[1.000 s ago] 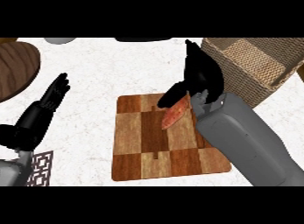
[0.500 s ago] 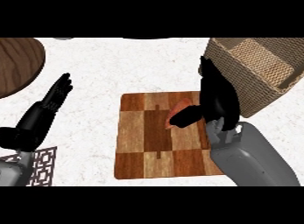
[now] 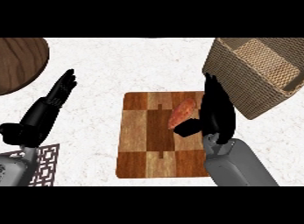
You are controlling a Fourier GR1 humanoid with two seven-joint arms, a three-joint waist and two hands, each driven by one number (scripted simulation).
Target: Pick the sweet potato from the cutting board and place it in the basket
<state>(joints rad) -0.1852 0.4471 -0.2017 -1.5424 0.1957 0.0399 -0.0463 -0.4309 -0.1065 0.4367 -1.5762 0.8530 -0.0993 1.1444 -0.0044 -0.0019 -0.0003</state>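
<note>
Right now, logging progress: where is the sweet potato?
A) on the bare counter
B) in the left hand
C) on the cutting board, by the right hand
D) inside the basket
C: the sweet potato lies on the cutting board beside the right hand, outside the basket.

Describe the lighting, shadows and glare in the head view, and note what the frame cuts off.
Head view: light lies evenly on the white counter, without glare or clear cast shadows; the black right hand reads as a dark shape beside the sweet potato; the basket and the round wooden piece are cut off by the frame.
</note>
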